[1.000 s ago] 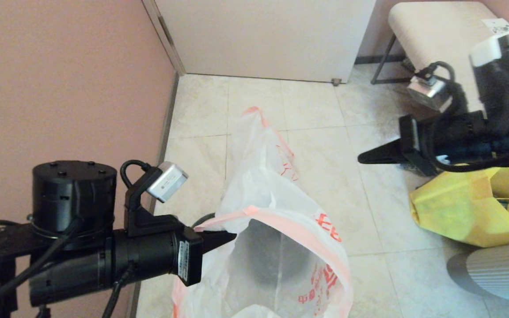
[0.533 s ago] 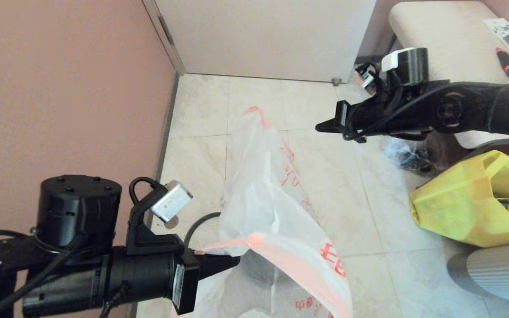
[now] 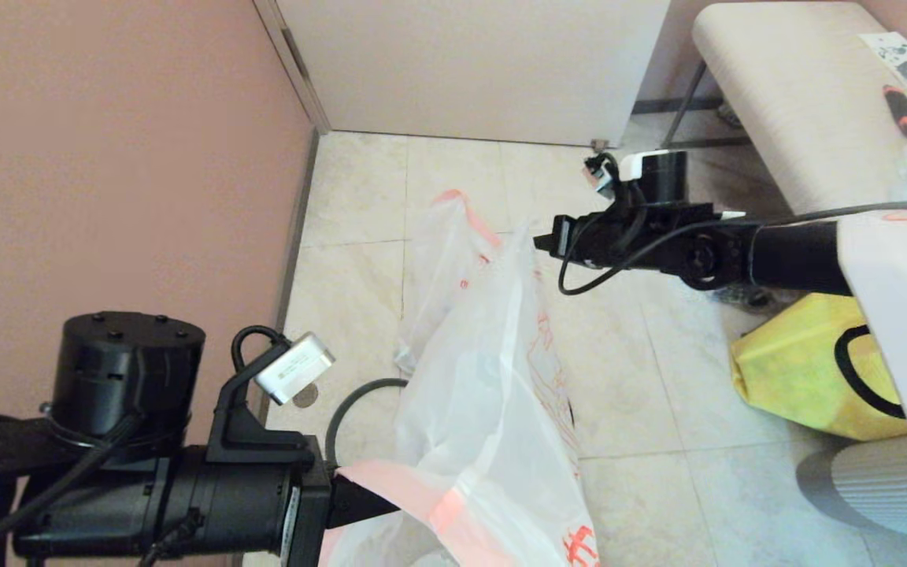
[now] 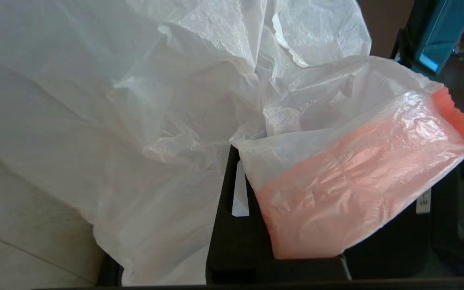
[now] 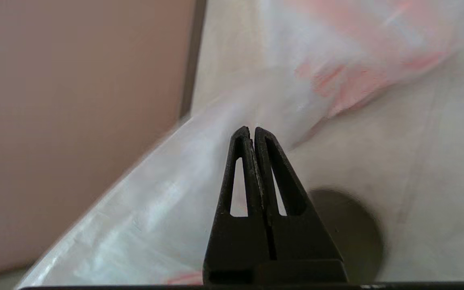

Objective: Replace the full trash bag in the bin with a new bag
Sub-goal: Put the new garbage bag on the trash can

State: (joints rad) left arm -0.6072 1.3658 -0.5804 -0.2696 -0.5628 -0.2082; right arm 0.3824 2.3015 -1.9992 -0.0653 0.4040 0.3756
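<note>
A room corner inside a home is shown. This is suggested by the beige tiled floor (image 3: 642,370), the pink painted wall (image 3: 107,157) and the white door (image 3: 469,63). A cushioned stool (image 3: 784,94) and a yellow fabric tote (image 3: 792,378) are seen nearby.

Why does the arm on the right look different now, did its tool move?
Yes. The right tool swung from near the yellow tote toward the wall, and now its tip meets the new bag.
</note>
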